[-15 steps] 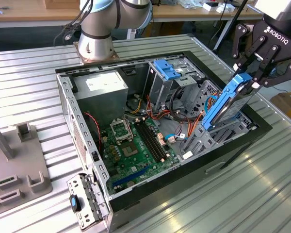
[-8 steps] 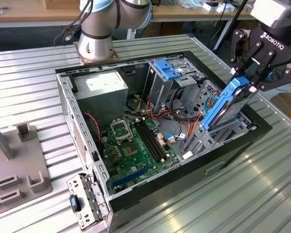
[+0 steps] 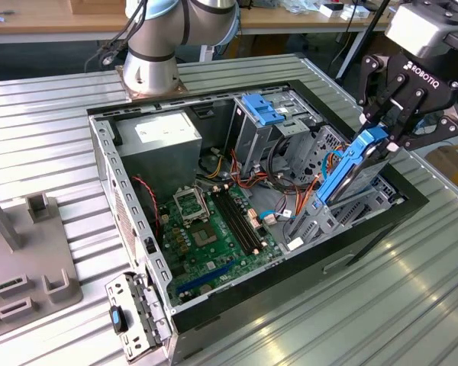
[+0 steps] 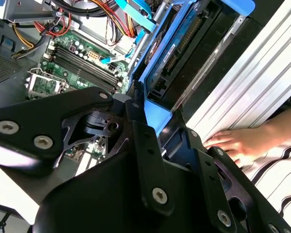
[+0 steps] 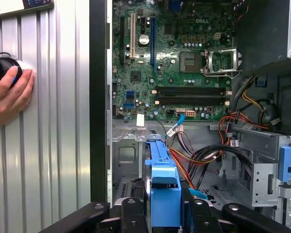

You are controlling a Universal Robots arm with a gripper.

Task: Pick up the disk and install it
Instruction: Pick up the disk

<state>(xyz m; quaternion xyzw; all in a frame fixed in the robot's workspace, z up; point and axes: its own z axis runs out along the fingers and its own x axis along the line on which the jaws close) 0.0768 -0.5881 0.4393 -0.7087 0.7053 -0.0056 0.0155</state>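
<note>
Green, the motherboard (image 3: pixel 214 229) covers the floor of the open computer case (image 3: pixel 103 164). At the case's edge on the exterior view's right, the disk (image 3: pixel 347 171) stands tilted, its lower end in the drive cage (image 3: pixel 320 221). The gripper (image 3: pixel 382 139) pinches the disk's upper blue end. In both wrist views a person's hand (image 5: pixel 12 94) rests on the ribbed metal table (image 5: pixel 53 145) beside the case.

arm (image 3: pixel 156 46): silver-grey, pale-blue joint cap | wrist mount (image 3: pixel 424 27): pale grey | gripper (image 3: pixel 383 136): black linkages, silver screws, white lettering
</note>
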